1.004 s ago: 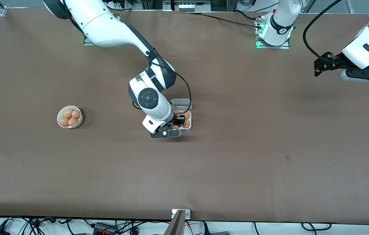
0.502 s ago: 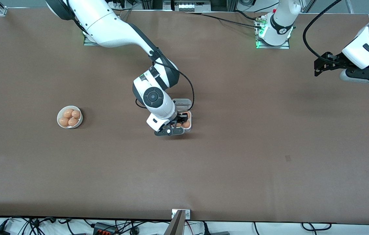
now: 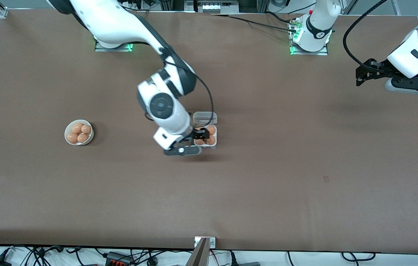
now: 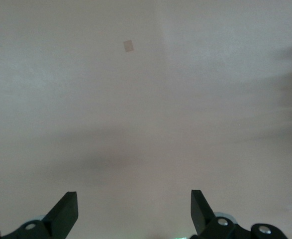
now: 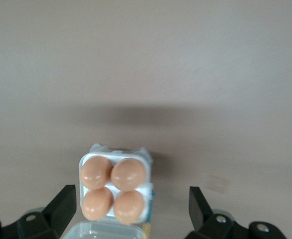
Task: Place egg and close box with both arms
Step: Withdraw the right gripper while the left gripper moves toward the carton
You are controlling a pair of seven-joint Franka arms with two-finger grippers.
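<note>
A: Brown counter (image 3: 268, 192), read from the view's left: what is found first?

B: A white bowl (image 3: 66, 137) with four brown eggs is seen toward the right arm's end. Next, near the middle, the right claw (image 3: 198, 137) is held low over the box (image 3: 213, 146), its jaws spread apart and nothing gripped between them.

A: And the egg?

B: In the right wrist view all four cells of the box (image 5: 146, 195) are seen filled; the egg (image 5: 97, 204) is judged to be one of these, though which one cannot be told. The clear lid (image 3: 204, 118) is laid back flat, on the side farther from the camera.

A: So the placing is taken as done?

B: It is judged so. The closing step is not yet begun.

A: And at the view's right?

B: The left claw (image 3: 359, 75) is held high over bare counter at its own end, jaws apart and empty; that arm is waiting.

A: What is called for next?

B: The lid must be swung over the eggs and pressed shut, with the tray steadied by the second arm so that nothing is tipped.
</note>
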